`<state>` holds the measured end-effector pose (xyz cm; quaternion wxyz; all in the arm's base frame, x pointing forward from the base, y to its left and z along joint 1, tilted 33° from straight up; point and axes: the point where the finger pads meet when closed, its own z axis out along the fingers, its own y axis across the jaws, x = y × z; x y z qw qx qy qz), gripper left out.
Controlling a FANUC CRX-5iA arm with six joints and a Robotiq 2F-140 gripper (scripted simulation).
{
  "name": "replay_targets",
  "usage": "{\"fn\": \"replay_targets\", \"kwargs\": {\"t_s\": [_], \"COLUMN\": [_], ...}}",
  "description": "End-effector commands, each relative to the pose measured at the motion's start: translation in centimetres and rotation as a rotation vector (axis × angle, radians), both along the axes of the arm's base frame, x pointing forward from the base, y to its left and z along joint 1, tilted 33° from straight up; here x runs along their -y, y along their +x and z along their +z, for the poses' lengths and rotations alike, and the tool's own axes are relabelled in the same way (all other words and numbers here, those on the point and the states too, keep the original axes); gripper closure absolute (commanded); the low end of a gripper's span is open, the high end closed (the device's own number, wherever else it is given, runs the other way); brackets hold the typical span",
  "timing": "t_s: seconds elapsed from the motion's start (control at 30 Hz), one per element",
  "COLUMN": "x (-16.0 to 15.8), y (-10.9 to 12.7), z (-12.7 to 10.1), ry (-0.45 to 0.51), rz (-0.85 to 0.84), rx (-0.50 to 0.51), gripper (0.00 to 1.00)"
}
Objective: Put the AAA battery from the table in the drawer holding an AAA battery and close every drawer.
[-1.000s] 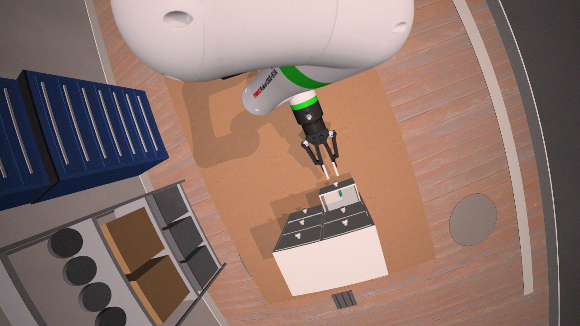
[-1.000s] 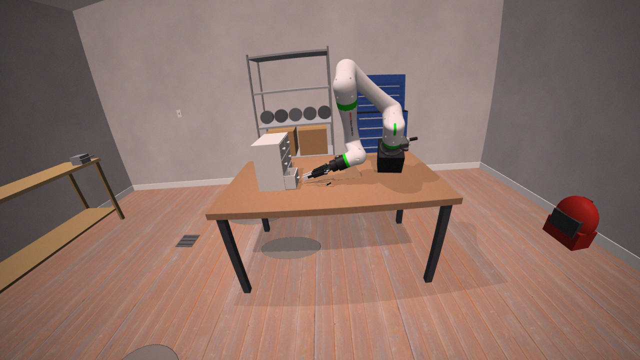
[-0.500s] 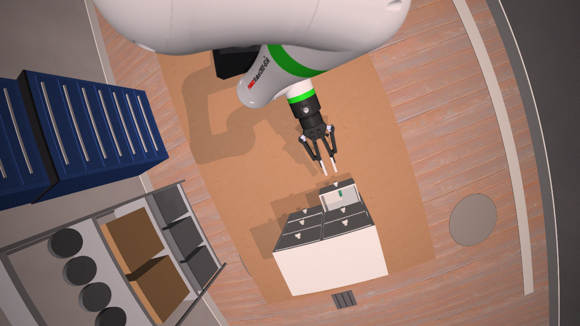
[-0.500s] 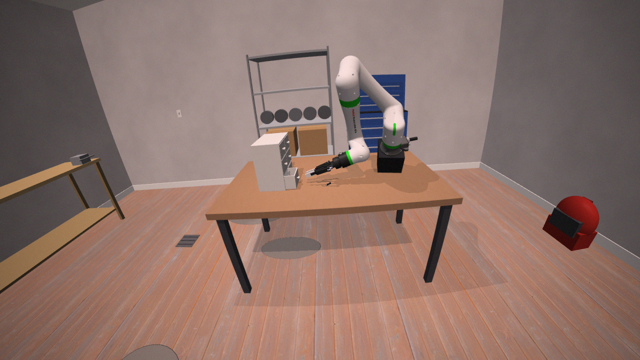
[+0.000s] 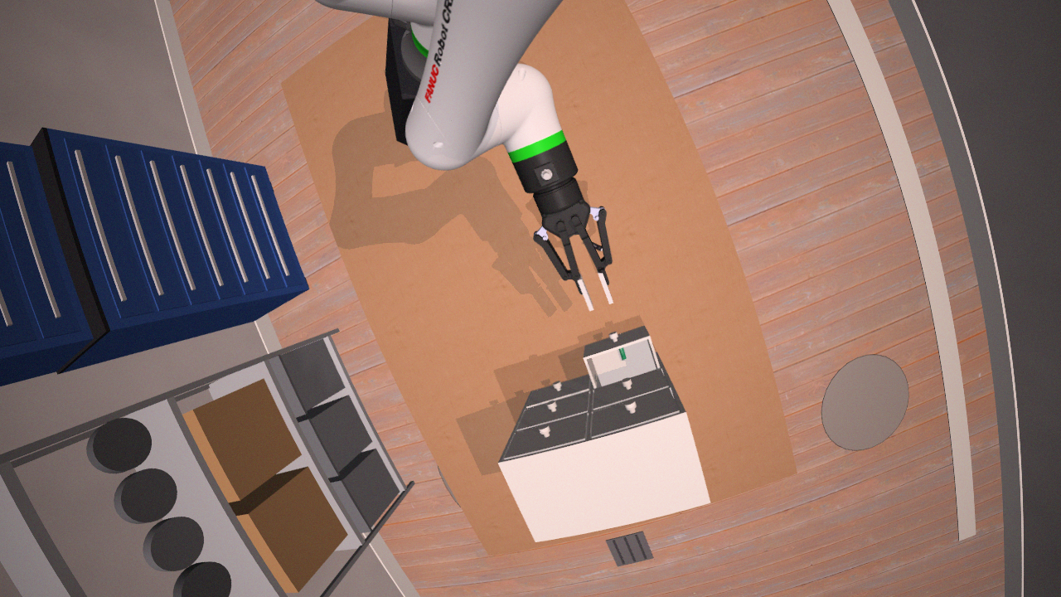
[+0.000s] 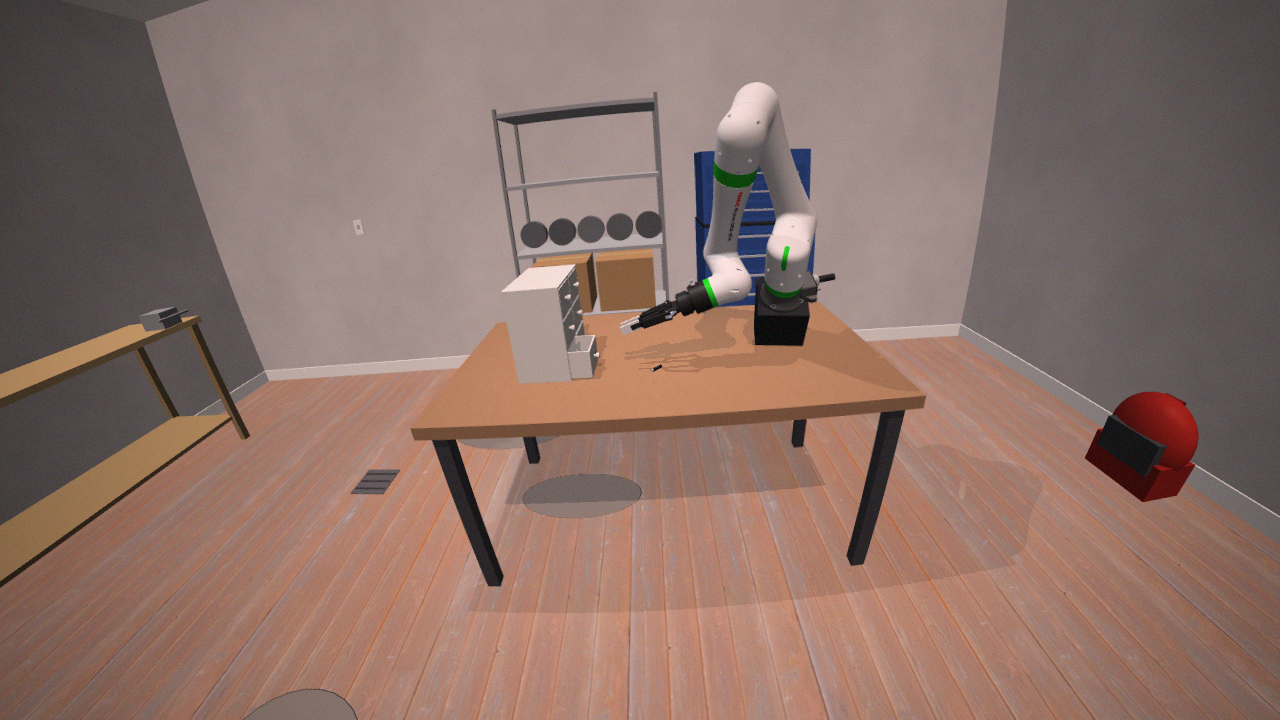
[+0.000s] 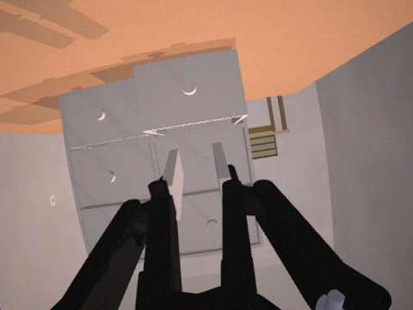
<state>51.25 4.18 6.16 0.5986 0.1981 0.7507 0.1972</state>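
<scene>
The battery [image 6: 657,368] lies on the bench [image 5: 415,312] [image 6: 716,391] [image 7: 280,56], apart from the chest [image 5: 604,478] [image 6: 539,335] [image 7: 96,182], in front of its drawers; its label is too small to read. The gripper [image 5: 601,305] [image 6: 629,327] [image 7: 197,159] is released, its fingers moderately apart with nothing between them. It slants down toward the chest front, raised above the bench and touching neither drawer nor battery. One bottom drawer [image 5: 619,341] [image 6: 583,360] [image 7: 163,95] stands pulled out, and a small green item [image 5: 622,354] lies inside; the other visible drawers look pushed in. The arm [image 5: 482,81] [image 6: 756,134] rises from a black base [image 6: 781,324] at the bench's far side from the chest. Beyond the bench stands a blue cabinet [image 5: 172,222] [image 6: 704,197].
</scene>
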Motion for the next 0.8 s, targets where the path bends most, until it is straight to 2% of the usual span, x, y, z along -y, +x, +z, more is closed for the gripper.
{"fn": "replay_targets", "kwargs": {"t_s": [0.0,0.4,0.77], "x": [0.67,0.61,0.72], "y": [-0.84,-0.92,-1.49], "z": [0.93,1.02,1.36], "ry": [-0.003,0.0,0.005], "rz": [-0.002,0.006,0.039], "rx": [-0.001,-0.009,-0.06], "gripper": [0.8,0.8,0.8]}}
